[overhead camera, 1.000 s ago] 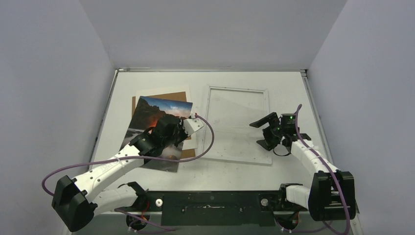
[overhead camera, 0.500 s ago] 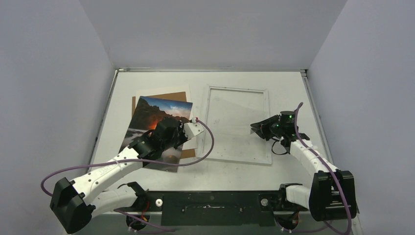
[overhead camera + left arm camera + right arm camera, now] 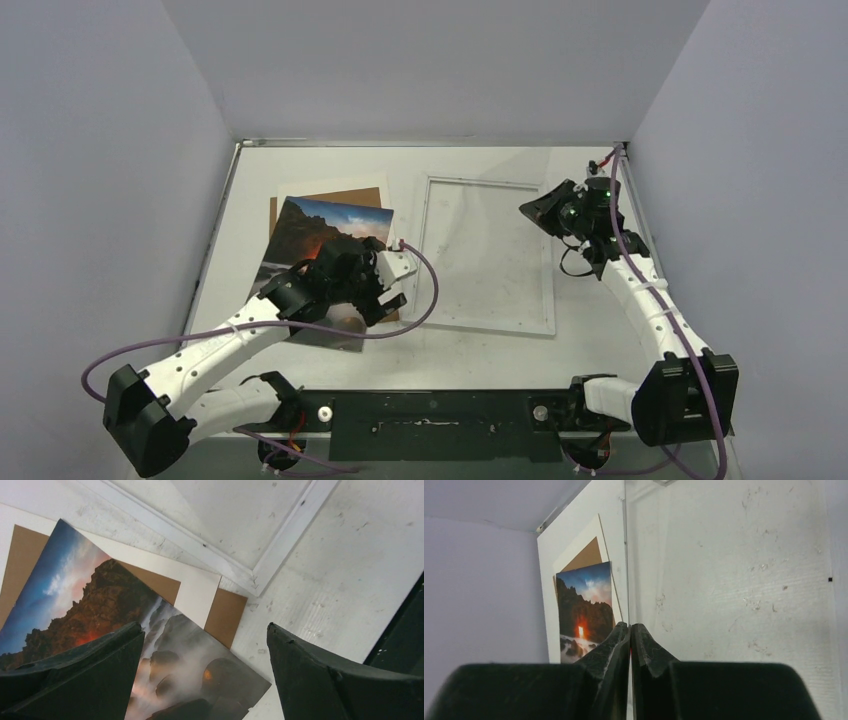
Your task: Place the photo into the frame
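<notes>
under the left tool [image 3: 383, 298], half of the photo [image 3: 318, 228] lies hidden.

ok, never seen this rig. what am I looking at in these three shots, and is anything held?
Two white robot arms are bolted at the near edge of a table, and each ends in two black fingers. The wide picture comes from a fixed camera above and behind the arms. The other two come from cameras on the wrists, so each shows its own fingers at the bottom.

On the table lies the photo, a sunset landscape, on top of a cream mat and a brown board. Beside them is the frame, white and thin-edged.

The left fingers stand open above the photo's near corner and hold nothing. The right fingers are shut by the frame's far right corner. I cannot tell whether they pinch anything.
</notes>
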Robot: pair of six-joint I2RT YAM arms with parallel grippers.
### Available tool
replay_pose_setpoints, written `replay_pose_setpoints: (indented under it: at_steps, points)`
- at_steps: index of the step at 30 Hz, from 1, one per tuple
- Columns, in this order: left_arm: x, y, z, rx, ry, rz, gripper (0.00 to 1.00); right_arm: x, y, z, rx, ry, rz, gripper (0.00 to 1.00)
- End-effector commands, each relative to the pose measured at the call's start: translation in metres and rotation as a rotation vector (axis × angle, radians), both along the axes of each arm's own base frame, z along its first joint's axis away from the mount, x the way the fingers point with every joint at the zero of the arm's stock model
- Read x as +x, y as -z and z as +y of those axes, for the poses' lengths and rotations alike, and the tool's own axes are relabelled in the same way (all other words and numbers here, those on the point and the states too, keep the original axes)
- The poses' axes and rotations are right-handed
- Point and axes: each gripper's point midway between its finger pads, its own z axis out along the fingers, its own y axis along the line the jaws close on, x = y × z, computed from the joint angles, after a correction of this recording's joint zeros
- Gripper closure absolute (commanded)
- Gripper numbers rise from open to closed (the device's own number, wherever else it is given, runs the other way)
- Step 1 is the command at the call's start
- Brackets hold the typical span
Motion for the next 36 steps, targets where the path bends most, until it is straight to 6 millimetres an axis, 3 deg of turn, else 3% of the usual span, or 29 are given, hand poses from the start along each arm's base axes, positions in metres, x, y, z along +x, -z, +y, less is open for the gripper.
replay_pose_setpoints:
  at_steps: [1, 5, 11, 17, 22, 24, 26, 33, 36]
  points:
    - [-0.006, -0.037, -0.020, -0.142, 0.054, 0.094, 0.07, 0.000, -0.032, -0.009, -0.180, -0.092, -0.147, 0.95]
    - [0.012, -0.044, -0.015, -0.179, -0.013, 0.150, 0.06, 0.006, -0.041, 0.001, -0.172, -0.160, -0.188, 0.95]
    - [0.074, -0.048, 0.006, -0.317, -0.303, 0.308, 0.07, 0.005, -0.067, 0.027, -0.212, -0.286, -0.255, 0.95]
    - [0.126, -0.037, 0.028, -0.422, -0.549, 0.563, 0.03, -0.002, -0.121, 0.056, -0.181, -0.379, -0.387, 0.95]
    - [0.163, -0.039, 0.046, -0.526, -0.635, 0.495, 0.03, -0.006, -0.152, 0.061, -0.147, -0.407, -0.459, 0.95]
    - [0.173, -0.040, 0.051, -0.572, -0.665, 0.487, 0.03, -0.002, -0.148, 0.057, -0.146, -0.398, -0.459, 0.95]
    - [0.178, -0.034, 0.054, -0.590, -0.691, 0.490, 0.03, 0.008, -0.131, 0.051, -0.106, -0.384, -0.429, 0.95]
    - [0.185, 0.005, 0.052, -0.593, -0.739, 0.531, 0.14, 0.031, -0.057, 0.037, 0.035, -0.325, -0.304, 0.95]
    - [0.182, 0.019, 0.044, -0.598, -0.734, 0.561, 0.18, 0.039, -0.055, 0.033, 0.046, -0.289, -0.283, 0.95]
